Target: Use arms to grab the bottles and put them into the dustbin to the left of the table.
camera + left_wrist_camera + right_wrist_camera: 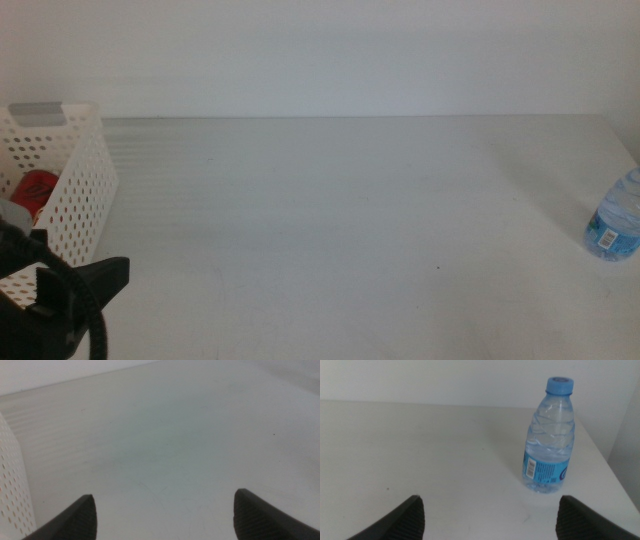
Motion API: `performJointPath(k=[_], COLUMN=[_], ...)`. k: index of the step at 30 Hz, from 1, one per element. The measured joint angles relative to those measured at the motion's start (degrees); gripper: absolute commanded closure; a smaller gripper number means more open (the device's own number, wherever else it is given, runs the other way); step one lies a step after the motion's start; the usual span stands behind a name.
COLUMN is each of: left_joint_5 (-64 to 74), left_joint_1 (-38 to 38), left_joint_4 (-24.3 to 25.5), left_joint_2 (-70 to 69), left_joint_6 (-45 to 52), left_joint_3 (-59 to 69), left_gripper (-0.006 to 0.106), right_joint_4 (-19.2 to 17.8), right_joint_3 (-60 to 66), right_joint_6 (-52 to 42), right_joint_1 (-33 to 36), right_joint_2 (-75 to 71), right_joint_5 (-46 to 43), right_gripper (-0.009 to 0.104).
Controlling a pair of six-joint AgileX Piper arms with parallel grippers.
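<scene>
A small clear water bottle (549, 440) with a blue cap and blue label stands upright on the white table (350, 220), at its far right edge (614, 220). My right gripper (490, 507) is open, a short way back from the bottle, with nothing between its jaws; it is out of the middle view. The white perforated dustbin (82, 180) stands at the table's left. My left gripper (165, 507) is open and empty beside the dustbin's wall (12, 492), with its arm (60, 300) at the bottom left corner of the middle view.
Something red (38, 190) lies inside the dustbin, only partly visible. A pale wall runs along the table's far edge. The table's right edge passes close behind the bottle.
</scene>
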Motion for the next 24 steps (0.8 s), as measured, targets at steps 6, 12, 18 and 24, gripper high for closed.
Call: performJointPath(k=[6, 12, 18, 24], left_joint_5=[0.00, 0.00, 0.00, 0.00], left_joint_1=[0.00, 0.00, 0.00, 0.00], left_joint_4=[0.00, 0.00, 0.00, 0.00], left_joint_2=[0.00, 0.00, 0.00, 0.00], left_joint_6=[-0.02, -0.02, -0.02, -0.02], left_joint_3=[0.00, 0.00, 0.00, 0.00], left_gripper=[0.010, 0.010, 0.010, 0.010], right_joint_4=[0.10, -0.02, -0.31, -4.28], right_joint_3=[-3.60, -8.21, -13.08, -18.86], right_joint_6=[0.00, 0.00, 0.00, 0.00], right_joint_1=[0.00, 0.00, 0.00, 0.00], right_joint_2=[0.53, 5.55, 13.14, 21.01], right_joint_5=[0.02, -0.03, -0.03, -0.03], right_gripper=[0.019, 0.019, 0.019, 0.019])
